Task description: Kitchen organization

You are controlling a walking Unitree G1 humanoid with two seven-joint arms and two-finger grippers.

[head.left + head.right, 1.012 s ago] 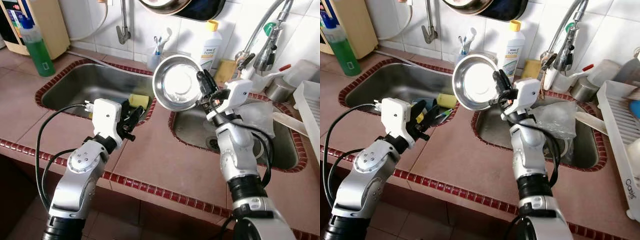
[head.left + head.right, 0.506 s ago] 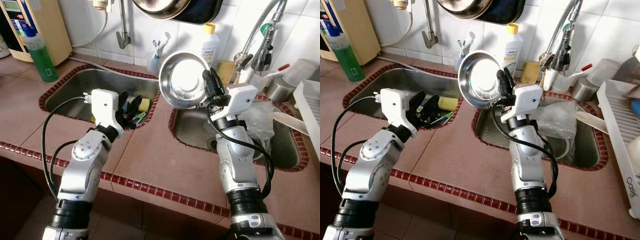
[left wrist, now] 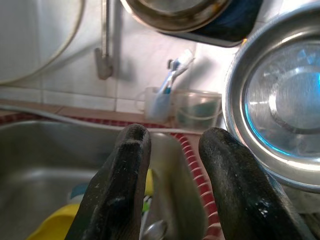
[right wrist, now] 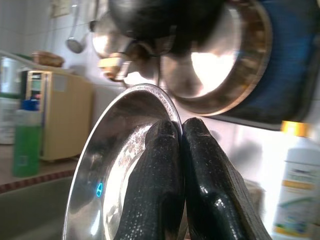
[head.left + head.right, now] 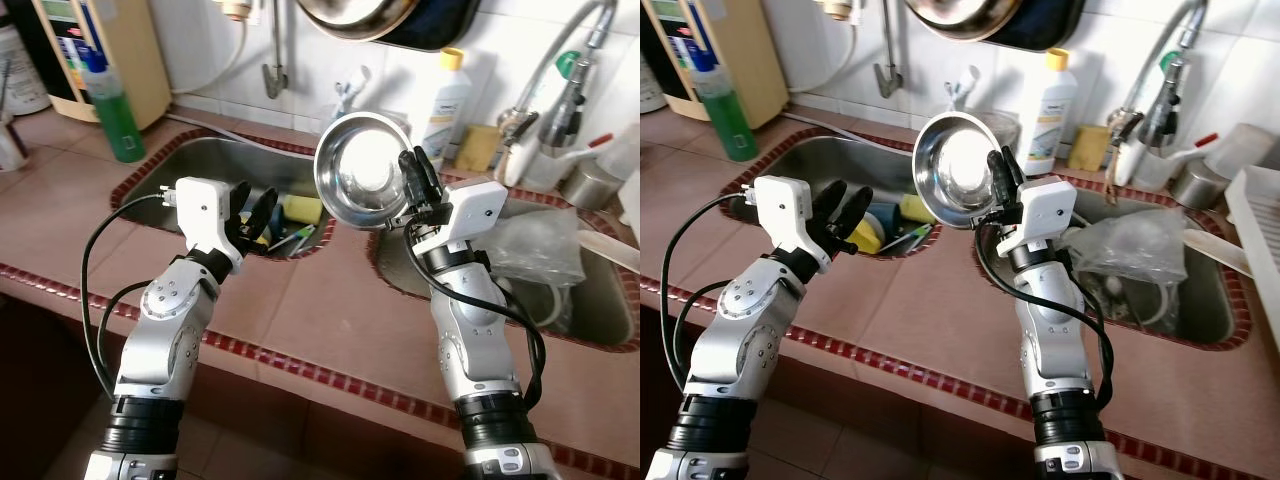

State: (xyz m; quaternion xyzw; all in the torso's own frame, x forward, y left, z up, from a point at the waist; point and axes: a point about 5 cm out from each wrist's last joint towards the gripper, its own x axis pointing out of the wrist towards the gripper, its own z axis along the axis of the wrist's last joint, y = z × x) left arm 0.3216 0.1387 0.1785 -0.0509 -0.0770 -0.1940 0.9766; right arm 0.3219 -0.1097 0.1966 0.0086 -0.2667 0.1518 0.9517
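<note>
A shiny steel bowl [image 5: 362,170] is held up on edge above the divider between the two sinks, its hollow facing me. My right gripper [image 5: 413,182] is shut on the bowl's rim [image 4: 172,122], fingers [image 4: 200,170] pinching the right edge. My left gripper [image 5: 252,212] hovers open over the near rim of the left sink [image 5: 190,160], its fingers [image 3: 125,170] spread with nothing between them. In the left sink lie a yellow sponge [image 5: 303,208] and other items.
A green bottle [image 5: 110,115] stands at the back left, a white detergent bottle [image 5: 444,95] and a cup with toothbrushes [image 3: 160,102] against the tiled wall. A tap [image 5: 570,80] rises over the right sink [image 5: 590,300], which holds clear plastic. A pan [image 5: 380,15] hangs on the wall.
The camera has shifted, so the scene sits further right. My left gripper has risen a little above the left sink's rim. The bowl remains in my right gripper, turned slightly.
</note>
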